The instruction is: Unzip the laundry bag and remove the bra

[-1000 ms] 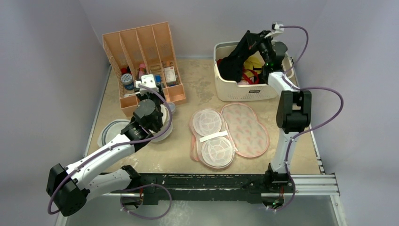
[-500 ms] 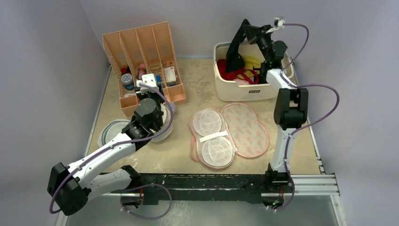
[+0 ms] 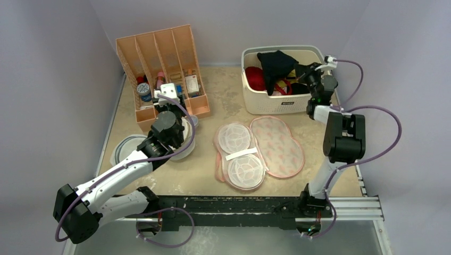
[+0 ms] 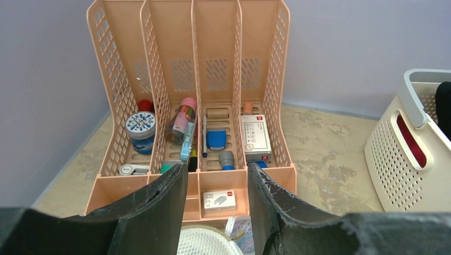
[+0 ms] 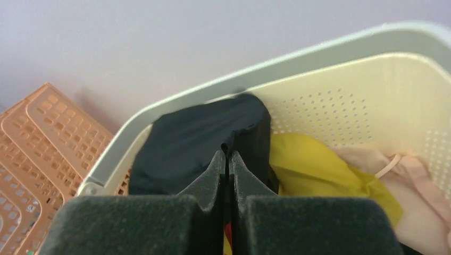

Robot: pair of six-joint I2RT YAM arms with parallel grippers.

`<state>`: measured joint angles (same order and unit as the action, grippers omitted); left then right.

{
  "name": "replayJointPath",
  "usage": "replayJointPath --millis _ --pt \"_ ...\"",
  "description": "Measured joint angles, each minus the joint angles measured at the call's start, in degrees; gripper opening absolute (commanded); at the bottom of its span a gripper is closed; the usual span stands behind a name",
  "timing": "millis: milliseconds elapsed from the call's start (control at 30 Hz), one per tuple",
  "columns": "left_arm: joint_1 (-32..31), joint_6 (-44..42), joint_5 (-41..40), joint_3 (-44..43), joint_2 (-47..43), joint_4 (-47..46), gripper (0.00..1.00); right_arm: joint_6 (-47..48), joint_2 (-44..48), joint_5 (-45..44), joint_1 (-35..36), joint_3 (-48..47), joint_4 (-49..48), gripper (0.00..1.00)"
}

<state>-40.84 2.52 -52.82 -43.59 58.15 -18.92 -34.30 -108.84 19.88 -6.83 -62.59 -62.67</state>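
The laundry bag [image 3: 279, 146] lies unzipped and spread flat mid-table, its printed half on the right and two white mesh domes [image 3: 234, 137] on the left. The black bra [image 3: 276, 64] is draped over the clothes in the white basket [image 3: 266, 101]. My right gripper [image 3: 306, 71] is over the basket's right side. In the right wrist view it [image 5: 226, 151] is shut on an edge of the bra [image 5: 197, 141]. My left gripper [image 4: 215, 167] is open and empty, facing the peach organizer [image 4: 213, 79], far from the bag.
The organizer [image 3: 159, 53] with small items stands at the back left. A round white mesh bag [image 3: 186, 143] and a grey mesh disc [image 3: 125, 149] lie under the left arm. Red [image 3: 255, 77] and yellow [image 5: 314, 164] garments lie in the basket.
My right gripper has come down and to the right from high above the basket. The hanging bra has been lowered onto the clothes in the basket. The left arm has not moved.
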Motion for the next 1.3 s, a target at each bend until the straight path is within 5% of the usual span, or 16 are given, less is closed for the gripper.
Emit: replayJointPath --millis 300,800,967,1300 --pt "0.13 0.09 0.2 -0.02 -0.42 0.35 0.44 7.04 10.91 -11.8 0.02 1.6 10.01 0.0" --pt "0.28 2.32 1.68 -0.13 -0.42 1.07 0.44 15.41 9.55 -28.41 0.11 -2.62 30.12 0.0" --pt "0.28 2.54 1.84 -0.31 -0.42 1.14 0.44 16.15 9.57 -29.9 0.04 -5.55 36.61 0.36" --pt "0.28 2.67 1.88 -0.35 -0.44 1.27 0.44 18.58 20.85 -27.34 0.59 -6.71 45.64 0.63"
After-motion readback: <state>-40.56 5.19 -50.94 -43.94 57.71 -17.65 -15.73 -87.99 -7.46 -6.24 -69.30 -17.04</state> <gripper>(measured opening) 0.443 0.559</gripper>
